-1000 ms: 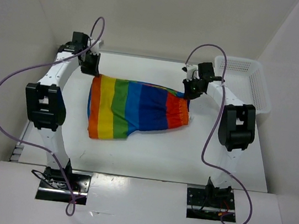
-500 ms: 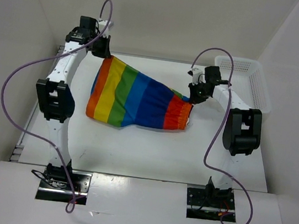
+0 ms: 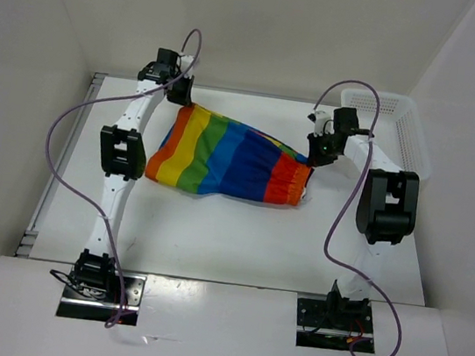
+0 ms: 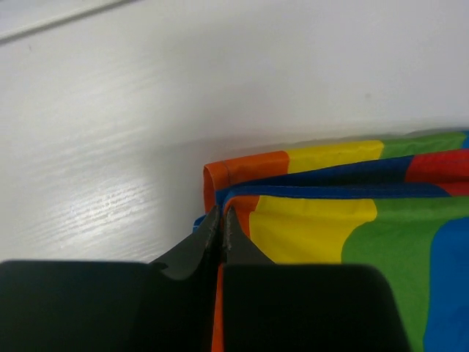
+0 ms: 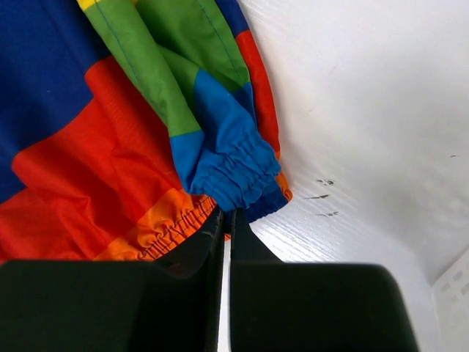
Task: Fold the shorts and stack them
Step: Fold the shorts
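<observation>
As left pincer [image 4: 222, 218] pinches the shorts [image 3: 232, 155] at a hem corner, right pincer [image 5: 226, 220] pinching waistband, nipped edges hidden inside each grip.

The top view is lit brightly and evenly from above; a soft shadow is cast beneath the shorts [image 3: 232, 155], glare seen at lower middle. In both wrist views the dark bottom foreground is blurred.

Near half of the table [image 3: 239, 231] is bare, an open lane in front of the shorts [image 3: 231, 161]. The shorts span the middle between the left gripper [image 3: 182, 99] and right gripper [image 3: 314, 156] (both pinched on cloth). A white mesh basket [image 3: 411, 149] blocks the far right corner. The back wall [image 3: 264, 49] is close behind, and purple cables [image 3: 49, 141] loop beside both arms.
</observation>
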